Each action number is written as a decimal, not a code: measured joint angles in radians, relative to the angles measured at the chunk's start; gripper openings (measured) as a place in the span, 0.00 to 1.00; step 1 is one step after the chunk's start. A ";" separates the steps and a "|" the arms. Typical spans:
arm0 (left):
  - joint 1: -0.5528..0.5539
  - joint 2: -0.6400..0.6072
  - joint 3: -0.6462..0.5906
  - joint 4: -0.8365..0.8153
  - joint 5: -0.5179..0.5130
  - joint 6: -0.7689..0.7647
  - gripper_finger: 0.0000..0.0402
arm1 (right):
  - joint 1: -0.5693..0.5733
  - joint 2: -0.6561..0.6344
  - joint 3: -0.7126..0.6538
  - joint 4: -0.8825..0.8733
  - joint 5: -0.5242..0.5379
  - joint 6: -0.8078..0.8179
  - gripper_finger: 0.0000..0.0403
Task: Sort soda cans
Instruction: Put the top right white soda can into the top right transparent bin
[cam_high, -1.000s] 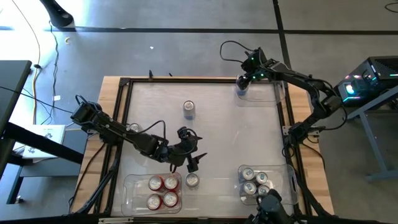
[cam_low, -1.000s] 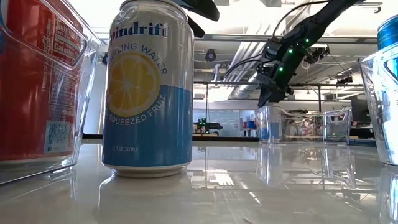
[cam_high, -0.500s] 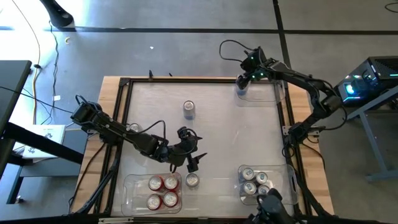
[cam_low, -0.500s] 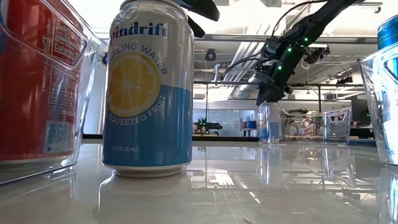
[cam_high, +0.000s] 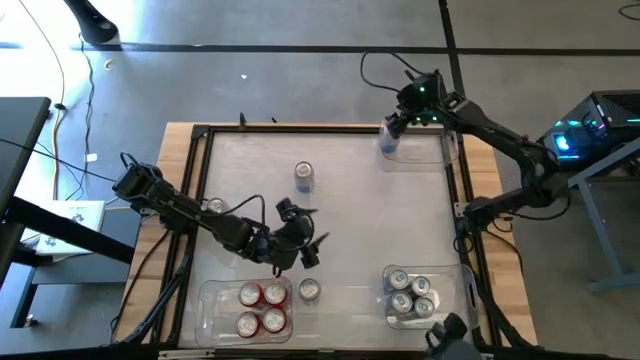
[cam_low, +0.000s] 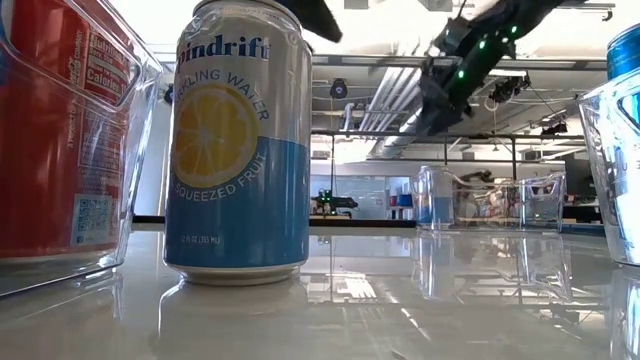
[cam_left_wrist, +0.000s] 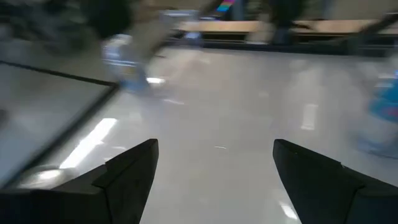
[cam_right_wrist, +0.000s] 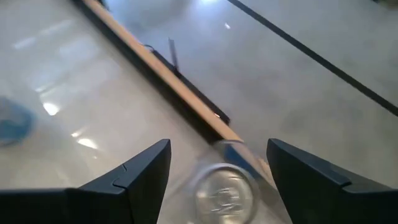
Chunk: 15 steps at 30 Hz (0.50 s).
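Nearest us, the reds (cam_high: 262, 308) partly fill one bin (cam_high: 212, 312) and the silvers (cam_high: 410, 296) another (cam_high: 470, 296), and one can (cam_high: 309, 290) waits beside them. Our left gripper (cam_high: 304, 243) hangs open well beyond it. Farther off stands another can (cam_high: 304, 176). At the far bin (cam_high: 450, 148), our right gripper (cam_high: 397, 122) is open above a blue can (cam_high: 388, 145).

I count eleven soda cans: four red-topped cans (cam_high: 261, 308) in the near-left bin (cam_high: 213, 298), four silver cans (cam_high: 410, 296) in the near-right bin (cam_high: 468, 290), one in the far-right bin (cam_high: 452, 148), two loose on the table (cam_high: 350, 200). Three clear bins. Two arms.
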 joint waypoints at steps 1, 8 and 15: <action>-0.001 -0.012 0.000 -0.024 -0.034 -0.008 0.78 | 0.016 -0.017 0.000 -0.005 -0.004 0.003 0.64; 0.065 -0.151 0.000 -0.311 -0.056 -0.077 0.78 | 0.203 -0.162 -0.133 0.050 -0.045 0.000 0.64; 0.310 -0.189 -0.020 -0.371 0.183 0.086 0.77 | 0.421 -0.367 -0.425 0.329 -0.046 0.131 0.64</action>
